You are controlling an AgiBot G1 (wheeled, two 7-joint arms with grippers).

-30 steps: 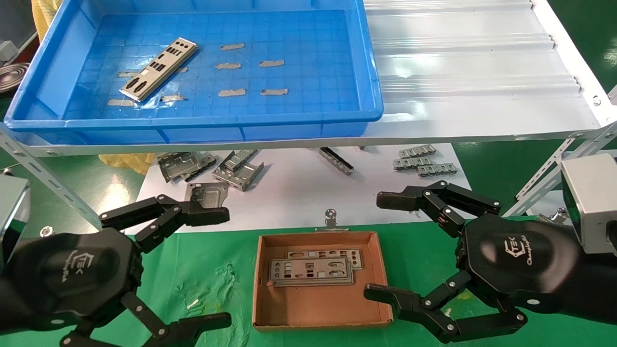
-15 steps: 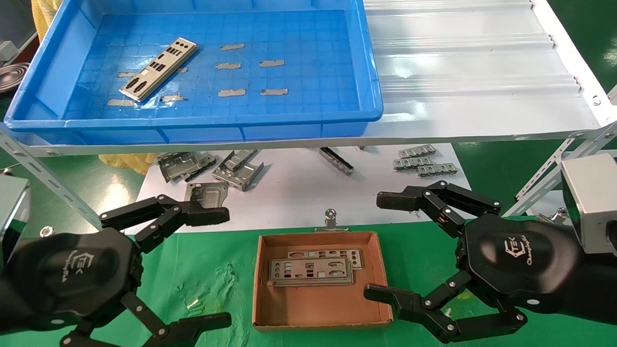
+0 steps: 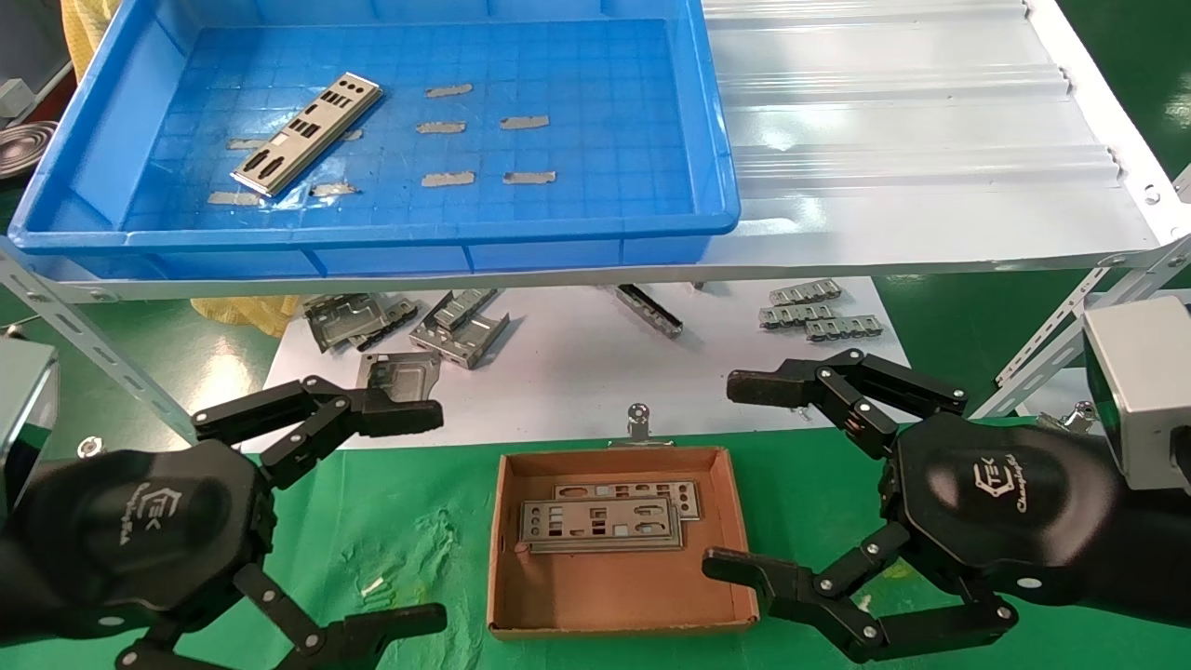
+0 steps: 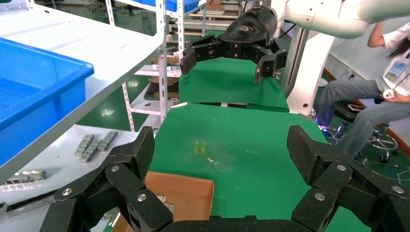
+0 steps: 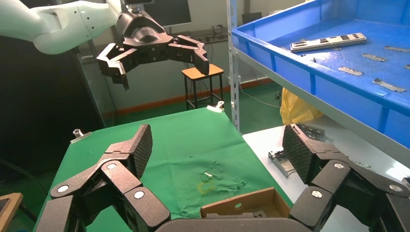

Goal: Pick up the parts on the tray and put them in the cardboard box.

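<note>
One silver-grey punched plate [image 3: 307,133] lies at an angle in the left half of the blue tray [image 3: 716,140] on the white shelf; it also shows in the right wrist view [image 5: 329,41]. Two more plates [image 3: 605,519] lie stacked in the cardboard box [image 3: 619,609] on the green cloth, at the front middle. My left gripper [image 3: 419,516] is open and empty, hovering to the left of the box. My right gripper [image 3: 735,475] is open and empty, hovering to the right of the box. Each wrist view shows the box corner [image 4: 183,193] [image 5: 241,205] below its jaws.
Bent grey brackets [image 3: 409,326] and small ridged strips [image 3: 819,312] lie on the white board [image 3: 577,381] under the shelf [image 3: 930,140]. Grey tape scraps [image 3: 484,149] dot the tray floor. A metal clip [image 3: 638,421] sits behind the box. Slanted shelf struts [image 3: 93,344] stand at both sides.
</note>
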